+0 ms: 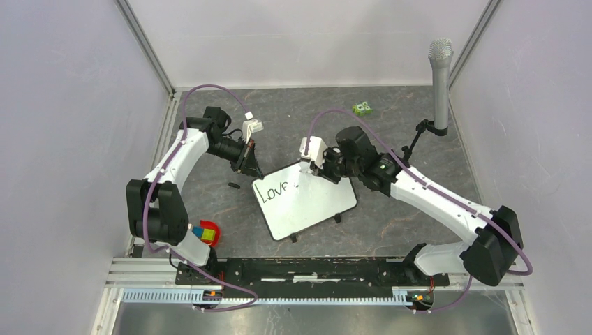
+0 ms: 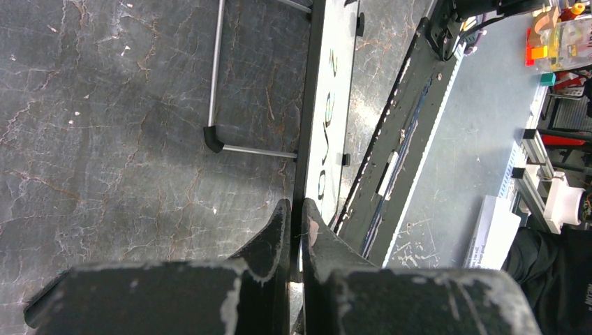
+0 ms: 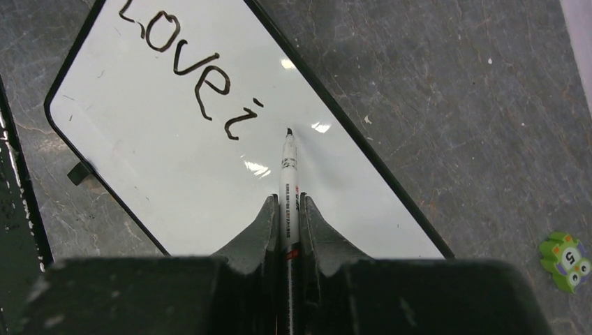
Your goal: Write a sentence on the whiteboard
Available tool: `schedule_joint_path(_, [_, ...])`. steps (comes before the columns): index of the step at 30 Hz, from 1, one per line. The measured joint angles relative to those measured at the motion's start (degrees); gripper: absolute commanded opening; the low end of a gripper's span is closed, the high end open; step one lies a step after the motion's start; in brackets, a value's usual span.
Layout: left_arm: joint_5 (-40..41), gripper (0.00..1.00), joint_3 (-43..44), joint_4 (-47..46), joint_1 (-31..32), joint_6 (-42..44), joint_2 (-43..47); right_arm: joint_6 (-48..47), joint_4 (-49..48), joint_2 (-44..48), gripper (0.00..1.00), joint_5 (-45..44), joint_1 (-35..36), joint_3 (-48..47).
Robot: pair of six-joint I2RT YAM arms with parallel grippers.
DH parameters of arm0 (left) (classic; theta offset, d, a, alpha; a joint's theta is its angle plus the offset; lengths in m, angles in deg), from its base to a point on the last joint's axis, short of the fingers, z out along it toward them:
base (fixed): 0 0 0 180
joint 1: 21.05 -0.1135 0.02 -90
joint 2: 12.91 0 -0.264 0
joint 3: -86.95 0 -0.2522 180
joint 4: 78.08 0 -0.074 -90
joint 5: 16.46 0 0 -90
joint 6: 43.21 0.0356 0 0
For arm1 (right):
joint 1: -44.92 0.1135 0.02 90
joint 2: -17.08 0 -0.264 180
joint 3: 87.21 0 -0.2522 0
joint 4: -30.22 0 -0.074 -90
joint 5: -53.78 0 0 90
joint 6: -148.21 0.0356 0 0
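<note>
The whiteboard (image 1: pixel 307 202) lies tilted on the dark table, with a thin black frame and small feet. Black marker letters "Love i" (image 3: pixel 185 66) run along its upper part; the same writing shows in the top view (image 1: pixel 274 190). My right gripper (image 3: pixel 287 202) is shut on a white marker (image 3: pixel 287 178), whose black tip sits at the board surface just right of the "i". My left gripper (image 2: pixel 297 209) is shut on the whiteboard's black frame edge (image 2: pixel 307 118) at its far left corner; in the top view the left gripper (image 1: pixel 246 162) is there.
A small green toy (image 1: pixel 362 108) lies at the back of the table; it also shows in the right wrist view (image 3: pixel 567 260). A grey microphone (image 1: pixel 440 77) stands at the back right. A red and coloured block object (image 1: pixel 206 234) sits near the left arm base. A small black cap (image 1: pixel 234 185) lies left of the board.
</note>
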Motion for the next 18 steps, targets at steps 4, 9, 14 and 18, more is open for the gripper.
schedule_joint_path(4, [0.0,0.02,0.0,0.0,0.0,0.0,0.0,-0.1,0.1,0.0,0.0,-0.5,-0.2,0.9])
schedule_joint_path(9, [0.0,0.02,0.0,0.0,0.0,0.0,0.0,-0.3,0.0,-0.3,0.0,-0.8,-0.2,0.9])
schedule_joint_path(14, [0.1,0.02,0.0,0.0,0.0,0.0,0.0,-0.3,-0.3,-1.1,0.0,-0.6,-0.2,0.9])
schedule_joint_path(18, [0.4,0.02,0.0,-0.1,0.0,0.0,0.0,-0.2,-0.5,-1.8,0.0,0.5,-0.2,0.9])
